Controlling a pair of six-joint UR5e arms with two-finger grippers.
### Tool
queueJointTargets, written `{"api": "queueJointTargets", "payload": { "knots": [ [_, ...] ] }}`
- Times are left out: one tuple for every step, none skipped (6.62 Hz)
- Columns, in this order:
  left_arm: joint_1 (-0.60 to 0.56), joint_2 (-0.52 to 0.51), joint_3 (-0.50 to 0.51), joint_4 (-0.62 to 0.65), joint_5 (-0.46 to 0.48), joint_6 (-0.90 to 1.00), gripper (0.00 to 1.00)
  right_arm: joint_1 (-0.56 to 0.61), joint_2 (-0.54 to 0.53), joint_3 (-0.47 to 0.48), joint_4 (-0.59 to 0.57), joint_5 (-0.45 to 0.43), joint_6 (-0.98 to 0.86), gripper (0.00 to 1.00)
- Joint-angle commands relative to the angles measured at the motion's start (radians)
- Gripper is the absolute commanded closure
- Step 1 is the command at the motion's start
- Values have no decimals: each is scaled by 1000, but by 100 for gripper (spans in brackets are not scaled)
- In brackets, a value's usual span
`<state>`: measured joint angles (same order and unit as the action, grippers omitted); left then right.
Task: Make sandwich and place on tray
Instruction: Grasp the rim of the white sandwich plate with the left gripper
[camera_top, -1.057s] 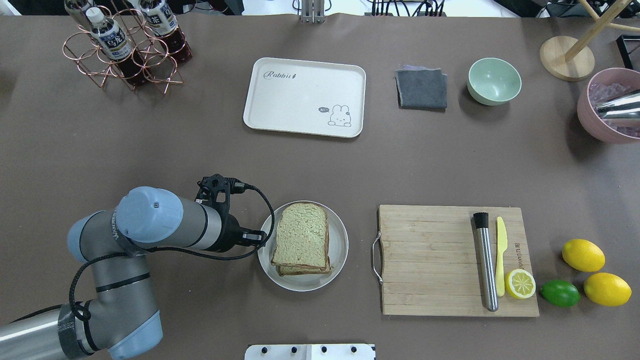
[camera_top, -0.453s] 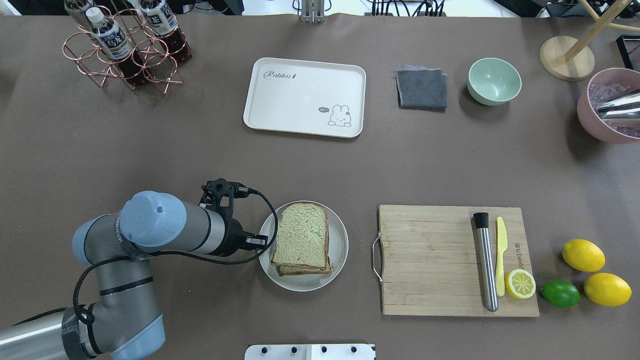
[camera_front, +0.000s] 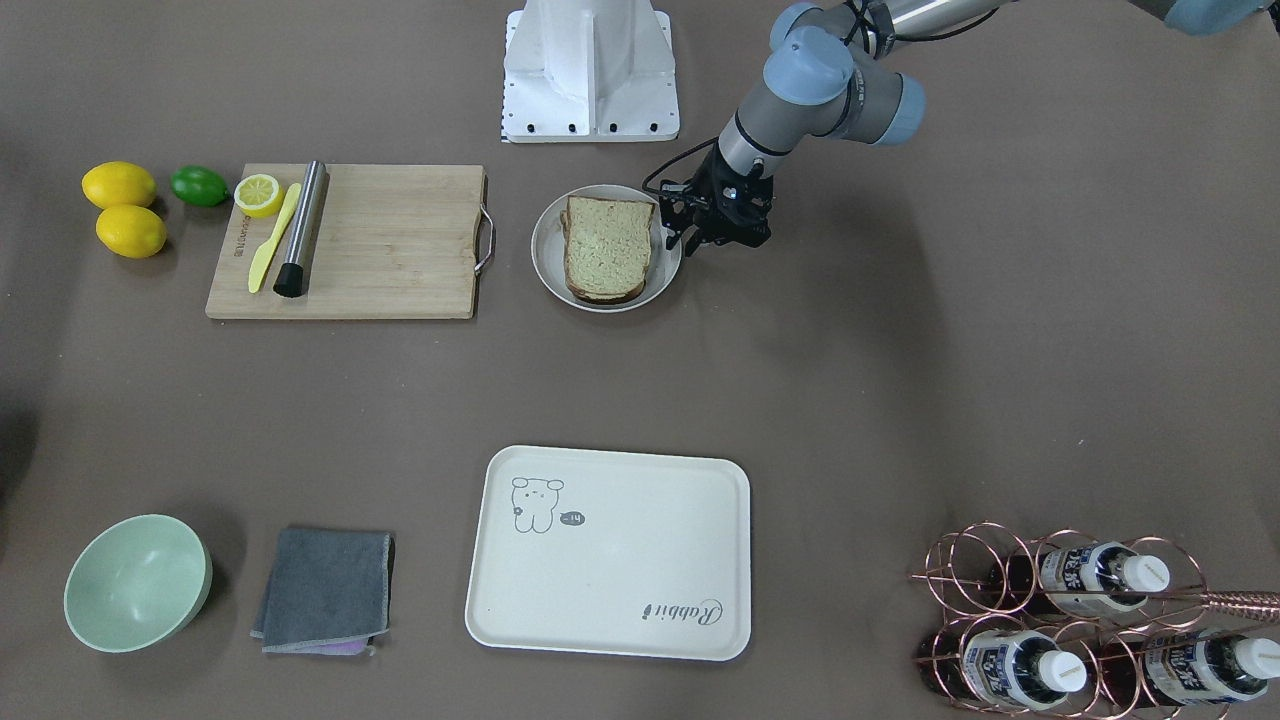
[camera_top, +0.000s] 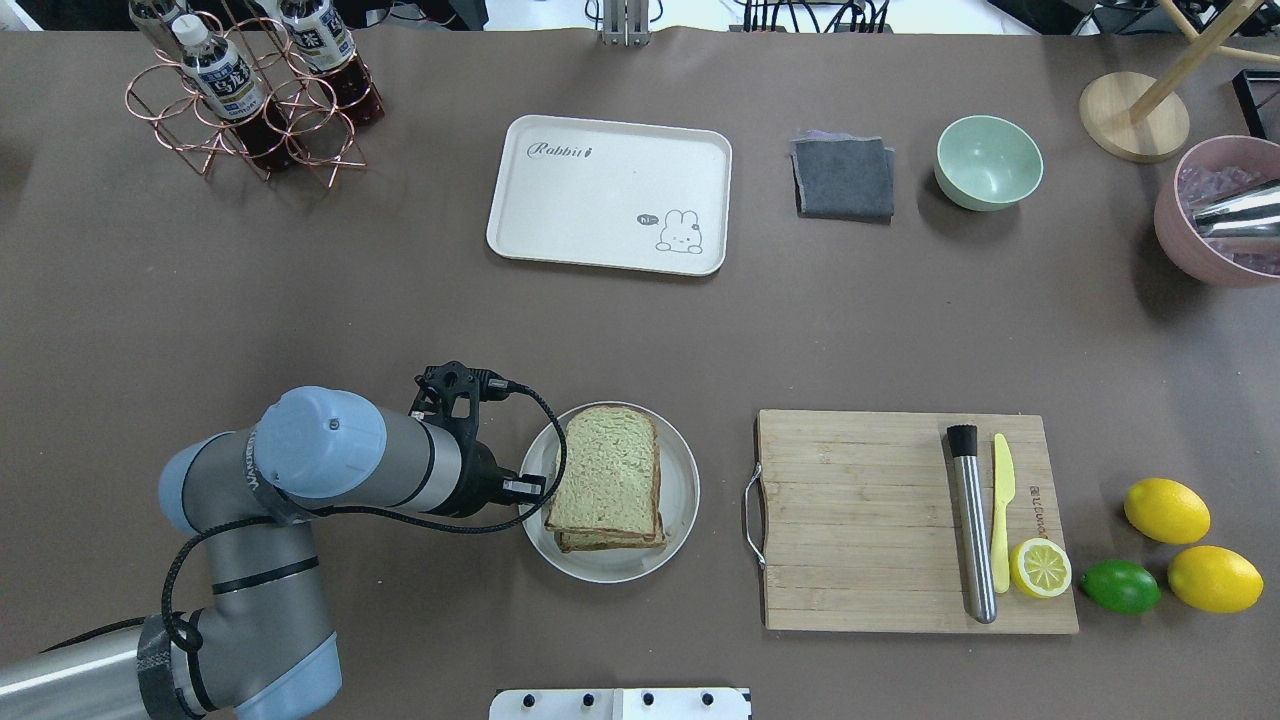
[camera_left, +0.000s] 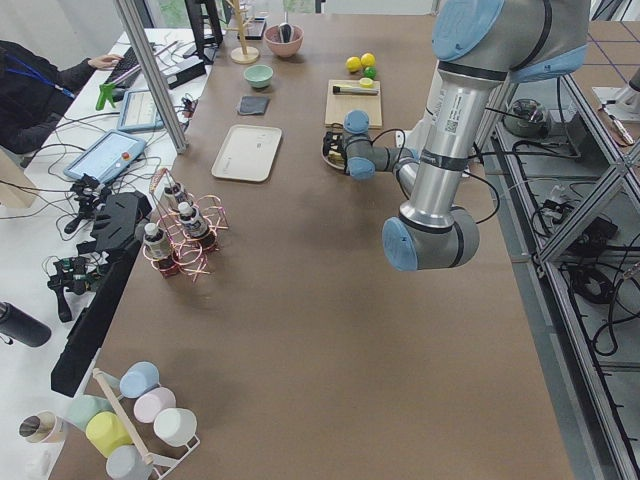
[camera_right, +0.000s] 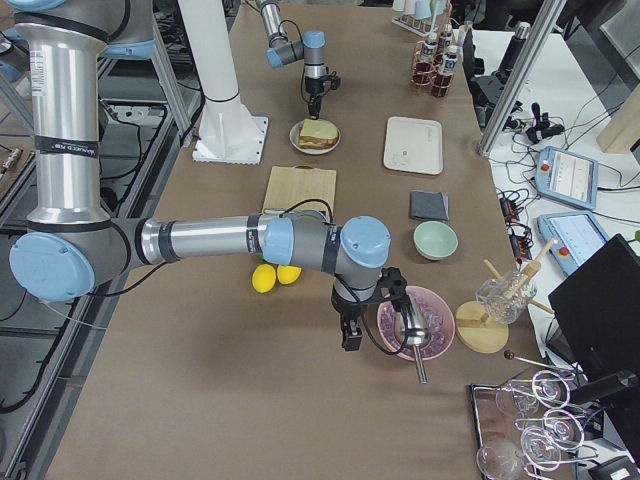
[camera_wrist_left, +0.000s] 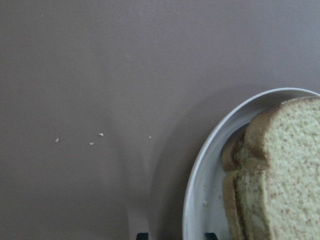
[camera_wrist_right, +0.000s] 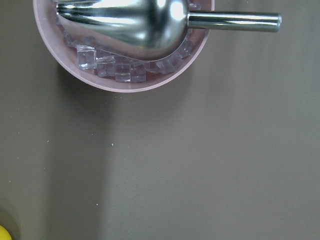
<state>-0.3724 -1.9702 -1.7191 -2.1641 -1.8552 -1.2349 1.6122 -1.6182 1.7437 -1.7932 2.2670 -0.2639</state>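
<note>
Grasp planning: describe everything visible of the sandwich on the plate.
The sandwich is a stack of square tan bread slices with brown crusts, lying flat, slightly offset, on the round white plate. Any filling is hidden. Only the plate touches it; the left end effector is closing on the plate's rim.
</note>
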Motion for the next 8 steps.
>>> {"api": "queueJointTargets", "payload": {
  "knots": [
    [0, -7, 6, 1, 1, 3, 100, 0, 0, -3, 0, -1, 2, 0],
    [-3, -9, 7, 3, 1, 5, 100, 0, 1, -7, 0, -3, 2, 0],
    [-19, -10, 4, -2, -7, 20, 100, 0, 1, -10, 0, -3, 0, 0],
    [-48, -33, 4, 7, -15, 28, 100, 0, 0, -12, 2, -6, -1, 0],
    [-100, -47, 7, 13, -80, 29, 100, 0, -3, -12, 2, -9, -9, 0],
    [-165, -56, 21, 17, -163, 29, 100, 0, -5, -12, 2, -9, -9, 0],
    [-239, -112, 95, 15, -247, 31, 100, 0, -6, -13, 2, -9, -6, 0],
    [-299, -171, 172, 9, -310, 50, 100, 0, -6, -13, 2, -9, -6, 0]
  ]
}}
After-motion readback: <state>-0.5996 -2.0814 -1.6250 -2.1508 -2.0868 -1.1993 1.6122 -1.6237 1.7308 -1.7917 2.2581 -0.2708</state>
